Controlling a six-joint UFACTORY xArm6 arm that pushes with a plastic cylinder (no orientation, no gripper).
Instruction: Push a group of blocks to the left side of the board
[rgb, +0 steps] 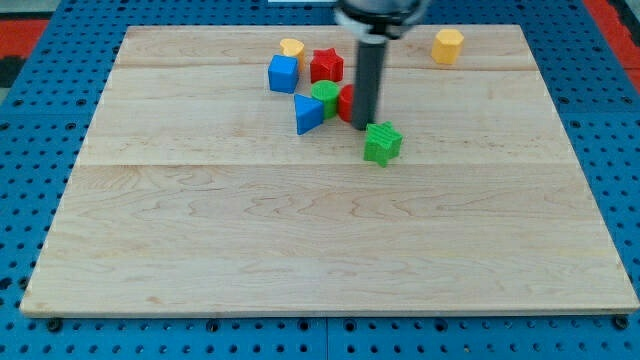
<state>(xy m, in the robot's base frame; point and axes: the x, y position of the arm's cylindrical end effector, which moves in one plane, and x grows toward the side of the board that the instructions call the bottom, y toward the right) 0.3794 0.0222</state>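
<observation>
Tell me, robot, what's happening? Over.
My tip beside green star, at cluster's right. Red star, blue cube unmoved left. Yellow block apart. Over.

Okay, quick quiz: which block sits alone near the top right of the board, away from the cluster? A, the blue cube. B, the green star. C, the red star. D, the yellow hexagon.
D: the yellow hexagon stands by itself toward the view's top right, while the other blocks crowd around my tip.

Pale wooden board (300, 250), matt dark rod (367, 85)
</observation>
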